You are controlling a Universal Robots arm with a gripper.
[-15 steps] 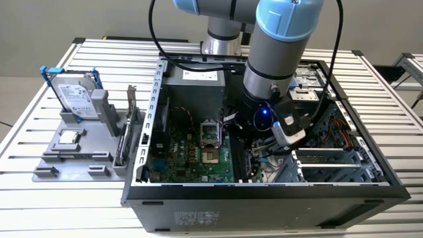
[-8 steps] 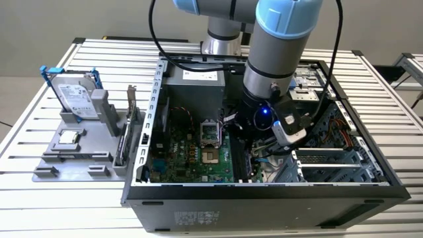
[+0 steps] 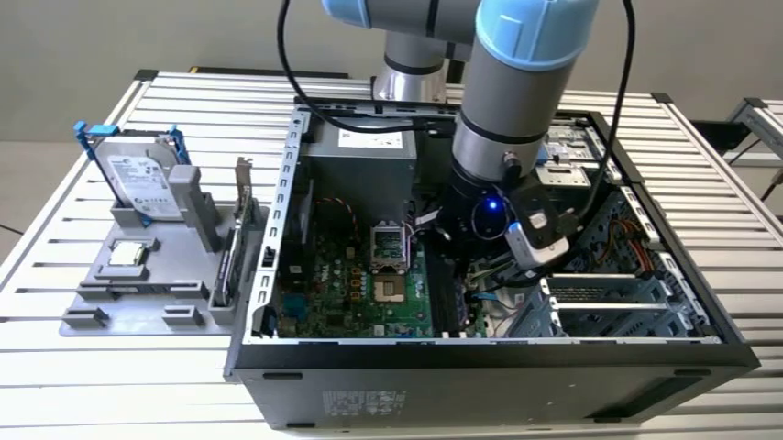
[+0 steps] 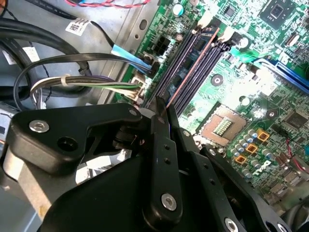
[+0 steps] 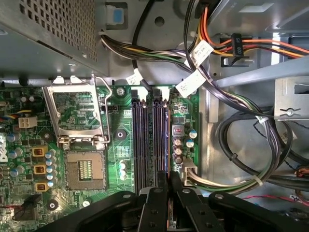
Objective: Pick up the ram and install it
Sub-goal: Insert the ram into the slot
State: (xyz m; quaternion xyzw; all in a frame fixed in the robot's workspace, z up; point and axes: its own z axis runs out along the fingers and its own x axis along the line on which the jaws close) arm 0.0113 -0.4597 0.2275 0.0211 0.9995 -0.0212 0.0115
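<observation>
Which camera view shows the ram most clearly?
The second wrist view: the ram appears as a thin edge running from the gripper along the memory slots. In the first wrist view it is a narrow sliver above the fingers. The exterior view has the arm in front of that area.

Place: robotics lab or test workshop, PC assembly cell
Counter (image 3: 110, 367): slatted aluminium profile top, industrial style, another like it at the exterior view's right edge
Arm (image 3: 520, 82): grey industrial robot arm with light blue joint caps, cables running along it, reaching into the case
Workpiece: open desktop computer case (image 3: 490, 362) lying on its side, green motherboard (image 3: 355, 284) exposed
Fixture: grey parts holder (image 3: 147, 293) beside the case, keeping a hard drive (image 3: 137, 179) upright in a blue frame
Inside case: bundled wiring (image 5: 241, 104), black memory slots (image 5: 149, 140), bare processor socket (image 5: 84, 169)
Floor: plain grey, no home furnishings
</observation>
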